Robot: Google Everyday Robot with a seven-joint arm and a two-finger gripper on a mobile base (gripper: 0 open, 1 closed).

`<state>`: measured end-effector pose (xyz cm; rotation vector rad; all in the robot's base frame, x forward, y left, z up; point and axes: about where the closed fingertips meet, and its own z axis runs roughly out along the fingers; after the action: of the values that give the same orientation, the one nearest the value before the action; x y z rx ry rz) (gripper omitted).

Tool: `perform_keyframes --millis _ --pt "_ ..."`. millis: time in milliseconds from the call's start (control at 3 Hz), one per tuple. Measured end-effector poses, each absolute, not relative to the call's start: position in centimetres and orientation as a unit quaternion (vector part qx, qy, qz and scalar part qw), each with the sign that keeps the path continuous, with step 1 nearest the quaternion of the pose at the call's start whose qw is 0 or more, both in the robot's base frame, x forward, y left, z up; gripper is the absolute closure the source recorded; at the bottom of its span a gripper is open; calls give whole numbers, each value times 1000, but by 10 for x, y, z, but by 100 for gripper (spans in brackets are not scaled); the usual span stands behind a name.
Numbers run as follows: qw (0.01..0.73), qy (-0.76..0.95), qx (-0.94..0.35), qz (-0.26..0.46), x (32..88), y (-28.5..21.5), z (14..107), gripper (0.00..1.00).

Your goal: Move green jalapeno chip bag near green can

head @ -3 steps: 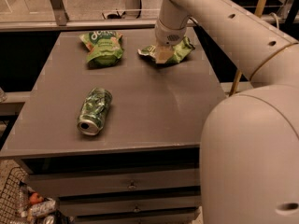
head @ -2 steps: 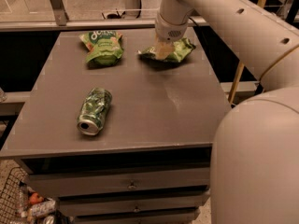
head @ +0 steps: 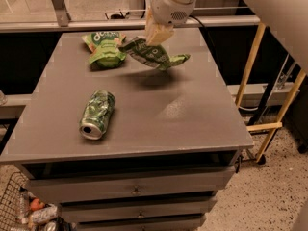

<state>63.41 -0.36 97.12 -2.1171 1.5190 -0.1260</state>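
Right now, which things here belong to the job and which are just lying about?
Job: green jalapeno chip bag, held above the table by the claw; green can, on its side.
Lying about: puffier green bag at the back; basket on the floor.

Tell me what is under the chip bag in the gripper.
The gripper holds the chip bag in the air; beneath it only bare table and its shadow show. The bag covers some tabletop behind it.

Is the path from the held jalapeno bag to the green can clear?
Nothing visible blocks it. The gripper holds the green jalapeno chip bag above the table's back; bare tabletop lies between it and the green can nearer the front. The other green bag sits off that line.
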Motion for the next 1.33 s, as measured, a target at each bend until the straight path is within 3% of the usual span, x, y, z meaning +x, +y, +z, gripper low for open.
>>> perform_keyframes --millis 667,1333 --pt "275 537 -797 -37 623 11 980 100" --pt "286 495 -820 -36 573 39 1005 100"
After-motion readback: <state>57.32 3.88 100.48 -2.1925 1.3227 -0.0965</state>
